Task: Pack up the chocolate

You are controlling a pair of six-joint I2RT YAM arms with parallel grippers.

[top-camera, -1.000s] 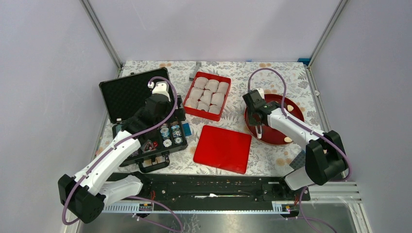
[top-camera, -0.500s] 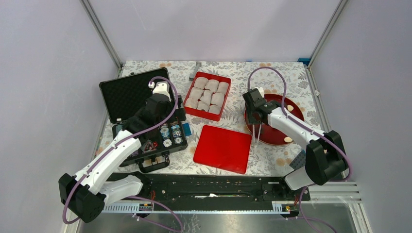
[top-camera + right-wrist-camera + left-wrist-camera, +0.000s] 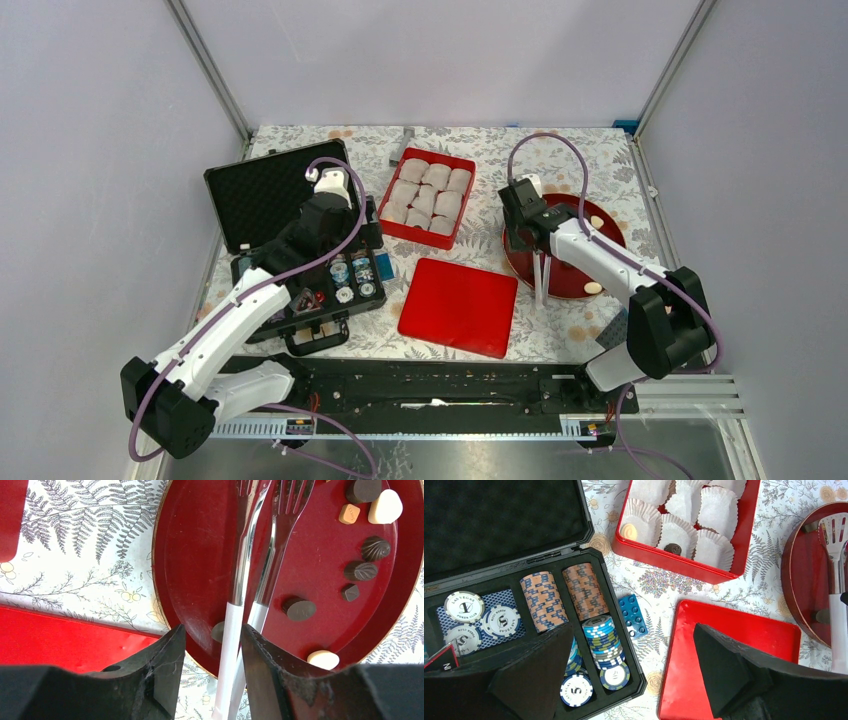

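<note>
Several chocolates, dark, tan and pale, lie on the round dark-red plate [image 3: 200, 555], such as a dark one [image 3: 299, 609] and a pale one [image 3: 322, 659]. The plate [image 3: 565, 275] sits at the right. Metal tongs [image 3: 240, 580] with white handles lie over the plate's near-left rim [image 3: 543, 280]. My right gripper [image 3: 212, 628] is open just above the handles, its jaws either side of them [image 3: 522, 238]. The red box [image 3: 674, 565] of white paper cups holds a pale chocolate [image 3: 628, 530] and a dark one [image 3: 672, 548]. My left gripper [image 3: 633, 630] is open and empty, high over the case's edge.
An open black case [image 3: 290, 230] of striped chips [image 3: 596, 635] stands at the left. A flat red lid [image 3: 458, 305] lies in front of the red box [image 3: 418, 238]. A small blue brick [image 3: 630, 615] lies between the case and the lid.
The tongs have gone from pinched together to spread, and now lie a little further right across the plate's rim. My right gripper's jaws stand apart. The left arm has not moved.
</note>
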